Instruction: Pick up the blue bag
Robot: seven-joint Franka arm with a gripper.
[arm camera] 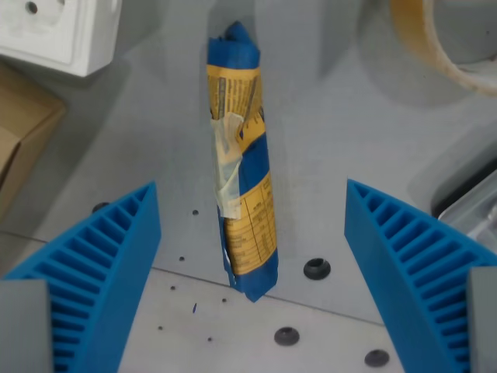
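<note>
The blue bag (241, 163) is long and narrow, blue with a yellow printed label and a strip of clear tape. It lies on the grey table, running from the top centre down to the lower centre of the wrist view. My gripper (252, 233) is open, with one blue ribbed finger (101, 264) at the wrist view's left and the other (411, 256) at the wrist view's right. The bag's lower half lies between the two fingers, with a gap on each side. I cannot tell how far above the table the fingertips are.
A white power socket block (58, 31) sits at top left, with a brown cardboard box (19, 136) below it. A roll of tape (439, 39) is at top right. A clear plastic object (474, 210) with a black part is at the right edge. Dark holes dot the table.
</note>
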